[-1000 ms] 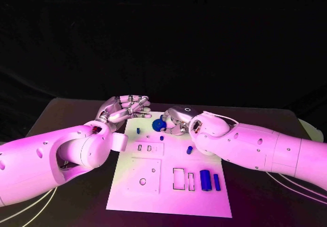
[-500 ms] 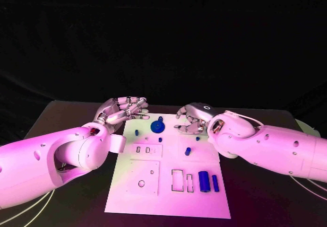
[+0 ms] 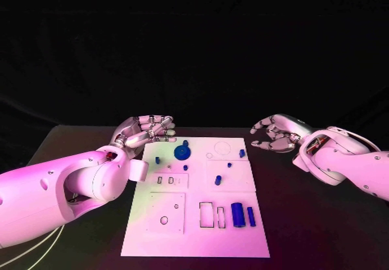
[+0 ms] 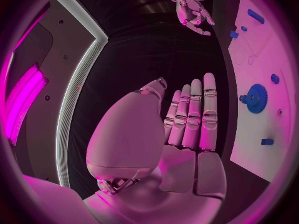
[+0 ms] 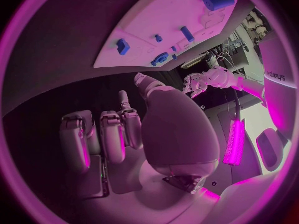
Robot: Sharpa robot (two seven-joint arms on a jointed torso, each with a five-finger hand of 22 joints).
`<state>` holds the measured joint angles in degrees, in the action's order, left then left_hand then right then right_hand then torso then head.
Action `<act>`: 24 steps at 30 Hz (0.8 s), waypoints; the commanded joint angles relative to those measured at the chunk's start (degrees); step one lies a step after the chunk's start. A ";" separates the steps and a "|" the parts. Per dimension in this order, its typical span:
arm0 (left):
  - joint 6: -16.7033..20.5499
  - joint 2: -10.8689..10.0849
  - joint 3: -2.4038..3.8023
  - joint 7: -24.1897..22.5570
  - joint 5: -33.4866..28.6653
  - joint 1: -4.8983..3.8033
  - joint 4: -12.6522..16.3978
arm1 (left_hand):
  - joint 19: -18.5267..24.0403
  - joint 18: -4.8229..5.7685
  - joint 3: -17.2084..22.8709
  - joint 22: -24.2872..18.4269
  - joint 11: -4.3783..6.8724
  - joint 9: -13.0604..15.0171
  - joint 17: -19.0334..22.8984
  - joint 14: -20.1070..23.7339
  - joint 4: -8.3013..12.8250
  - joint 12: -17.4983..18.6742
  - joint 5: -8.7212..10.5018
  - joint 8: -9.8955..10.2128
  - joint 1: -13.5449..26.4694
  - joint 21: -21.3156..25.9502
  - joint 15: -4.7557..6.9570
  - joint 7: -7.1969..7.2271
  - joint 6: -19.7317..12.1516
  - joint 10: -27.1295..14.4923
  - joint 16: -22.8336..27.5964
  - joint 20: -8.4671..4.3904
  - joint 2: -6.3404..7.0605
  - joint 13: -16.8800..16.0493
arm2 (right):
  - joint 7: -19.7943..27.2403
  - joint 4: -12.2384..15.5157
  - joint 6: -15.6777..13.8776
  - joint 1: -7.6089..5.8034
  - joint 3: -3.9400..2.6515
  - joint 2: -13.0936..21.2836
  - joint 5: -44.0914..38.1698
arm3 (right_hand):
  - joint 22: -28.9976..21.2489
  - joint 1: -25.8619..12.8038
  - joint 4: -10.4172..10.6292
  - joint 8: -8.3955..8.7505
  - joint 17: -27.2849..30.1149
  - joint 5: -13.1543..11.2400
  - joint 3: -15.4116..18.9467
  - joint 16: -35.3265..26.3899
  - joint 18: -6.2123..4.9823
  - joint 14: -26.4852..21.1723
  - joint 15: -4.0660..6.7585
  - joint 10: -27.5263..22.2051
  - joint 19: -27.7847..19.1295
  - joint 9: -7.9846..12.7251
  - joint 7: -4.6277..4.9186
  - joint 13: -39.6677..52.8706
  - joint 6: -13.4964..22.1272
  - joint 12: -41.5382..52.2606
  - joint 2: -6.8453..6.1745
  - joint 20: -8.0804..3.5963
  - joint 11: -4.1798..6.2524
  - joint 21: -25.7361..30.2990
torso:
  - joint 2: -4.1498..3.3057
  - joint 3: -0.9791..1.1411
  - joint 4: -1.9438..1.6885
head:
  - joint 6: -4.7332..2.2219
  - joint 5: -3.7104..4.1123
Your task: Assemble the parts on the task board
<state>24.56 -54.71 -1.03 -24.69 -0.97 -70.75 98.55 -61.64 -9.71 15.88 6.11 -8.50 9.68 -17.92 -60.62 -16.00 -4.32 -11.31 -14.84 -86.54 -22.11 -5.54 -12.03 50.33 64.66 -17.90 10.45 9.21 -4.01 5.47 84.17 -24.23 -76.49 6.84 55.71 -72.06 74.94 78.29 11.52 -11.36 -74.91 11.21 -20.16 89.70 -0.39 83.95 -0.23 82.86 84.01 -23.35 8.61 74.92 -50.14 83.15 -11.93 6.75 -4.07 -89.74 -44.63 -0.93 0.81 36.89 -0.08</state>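
I saw my left hand (image 3: 146, 130) hanging just beyond the far left corner of the white board (image 3: 198, 225), fingers loosely curled and holding nothing. My right hand (image 3: 275, 134) hung over the black table (image 3: 324, 225), off the board's far right edge, fingers curled apart and empty too. A blue gear (image 3: 182, 152) sat on the far part of the board, with small blue pegs (image 3: 217, 180) scattered near it. Two blue cylinders (image 3: 238, 214) lay side by side toward the near right.
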 commanded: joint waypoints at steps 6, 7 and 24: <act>-2.08 0.32 0.02 -0.42 0.60 -0.04 -0.63 | 2.06 -0.58 1.16 -0.94 0.58 0.20 -0.76 0.13 -0.37 -0.36 0.26 -0.34 -0.37 1.88 0.10 0.49 1.55 3.10 0.69 0.46 0.61 -0.06 | 5.05 -2.11 2.96 1.83 0.14 0.63 2.80 | 15.06 0.27 -0.08 1.43 -14.86 -0.08 0.35 0.24 0.39 5.99 0.20 -0.02 5.99 0.40 0.37 6.54 1.73 -0.02 -0.28 -0.59 -0.17 -0.26 | 0.00 0.89 0.27 | 0.13 0.23; -2.12 0.33 0.02 -0.45 0.61 -0.03 -0.67 | 2.32 -0.59 1.27 -1.05 0.56 0.19 -0.81 0.31 -0.38 -0.23 0.26 -0.29 -0.33 2.09 0.03 0.48 1.55 3.14 0.86 0.56 0.69 -0.01 | 4.88 -2.43 2.98 2.06 0.16 0.43 2.80 | 15.06 0.26 -0.03 1.67 -14.87 -0.03 0.40 0.25 0.39 5.99 0.04 -0.13 5.99 0.46 0.53 6.42 2.12 -0.13 -0.27 -0.51 -0.31 -0.26 | 0.01 0.82 0.20 | 0.21 0.30; -2.15 0.36 0.02 -0.61 0.65 -0.02 -0.83 | 3.00 -0.69 1.78 -1.53 0.15 0.03 -1.09 0.99 -0.42 0.70 0.25 0.21 0.04 2.87 -0.34 0.17 1.08 2.39 1.71 1.06 1.00 0.28 | 1.94 -7.30 2.05 4.14 0.33 -5.27 2.15 | 15.06 0.20 0.26 2.33 -15.03 0.19 0.58 0.29 0.39 6.03 -0.45 -0.14 5.99 0.59 1.05 6.43 3.12 -0.16 -0.01 -0.12 -0.77 -0.26 | -0.23 0.92 -0.11 | 0.63 0.08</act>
<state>23.48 -54.46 -1.05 -24.73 -0.70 -70.73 97.63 -58.96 -9.71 17.34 4.68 -8.11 9.76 -18.94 -59.88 -16.44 -3.99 -11.31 -14.84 -86.54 -19.46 -5.85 -11.55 51.62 67.27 -16.41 11.46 9.67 -3.81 8.25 77.10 -22.60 -72.45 7.18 50.72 -69.67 74.92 78.29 11.60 -9.38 -74.95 11.21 -19.87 89.69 -0.39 84.02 -0.17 82.81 84.01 -22.82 9.69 74.91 -47.40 83.15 -11.93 6.35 -4.52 -89.74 -44.77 -0.08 0.77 37.53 -0.04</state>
